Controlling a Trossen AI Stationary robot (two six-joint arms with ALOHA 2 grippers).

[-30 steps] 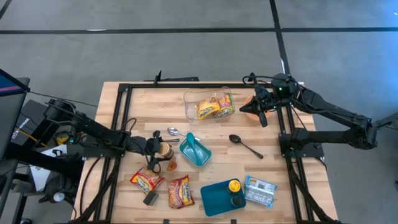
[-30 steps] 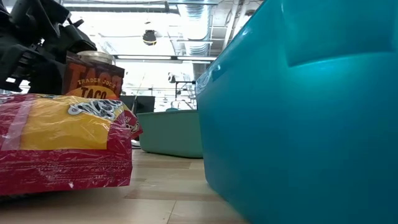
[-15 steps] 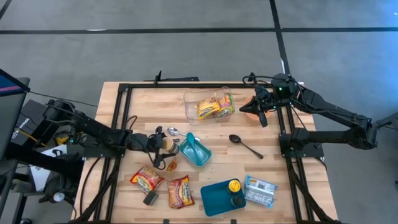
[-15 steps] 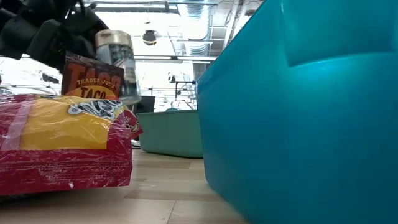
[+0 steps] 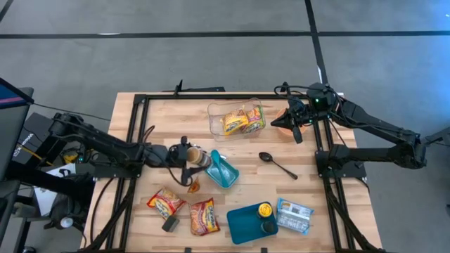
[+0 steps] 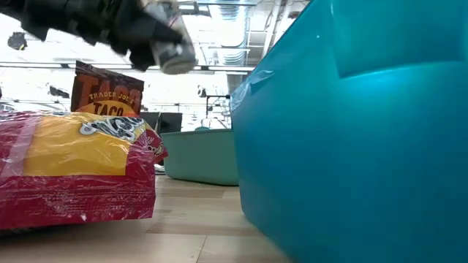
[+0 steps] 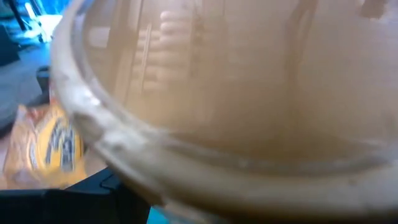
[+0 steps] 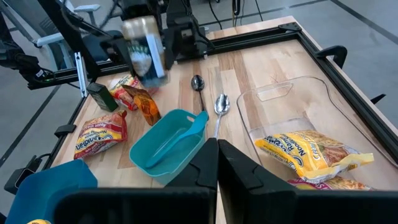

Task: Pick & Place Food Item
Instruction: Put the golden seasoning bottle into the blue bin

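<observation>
A jar with tan contents and a blue-and-white label [image 5: 199, 158] hangs above the table's middle left, just left of the teal scoop bowl [image 5: 220, 170]. It fills the left wrist view [image 7: 249, 93] and shows blurred in the low view [image 6: 167, 47]. My left gripper [image 5: 187, 155] is shut on it. Under it on the table stands an orange taco packet [image 5: 193, 185]. My right gripper [image 5: 297, 132] waits shut high at the far right, beside a clear container [image 5: 235, 119] that holds noodle packets. My left gripper pinches the jar between its two fingers, on the jar's sides well below the lid. The fingers come nearly level from the table's left. The jar is lifted clear of the table and is tilted, its bottom [image 6: 178, 62] lower and toward the right.
Two red-and-yellow noodle packets [image 5: 166, 204] [image 5: 204, 216] lie near the front left. A teal tray [image 5: 242, 225] with a yellow-lidded bottle and a blue pack [image 5: 294, 215] sit front right. Two spoons [image 5: 195, 148] [image 5: 276, 164] lie mid-table. An orange dish [image 5: 281, 123] sits under the right arm.
My left gripper has risen and gone toward the table's right and far side with the jar. The jar stood beside the taco packet; now it is lifted clear and tipped over from upright. The taco packet has stayed where it was.
</observation>
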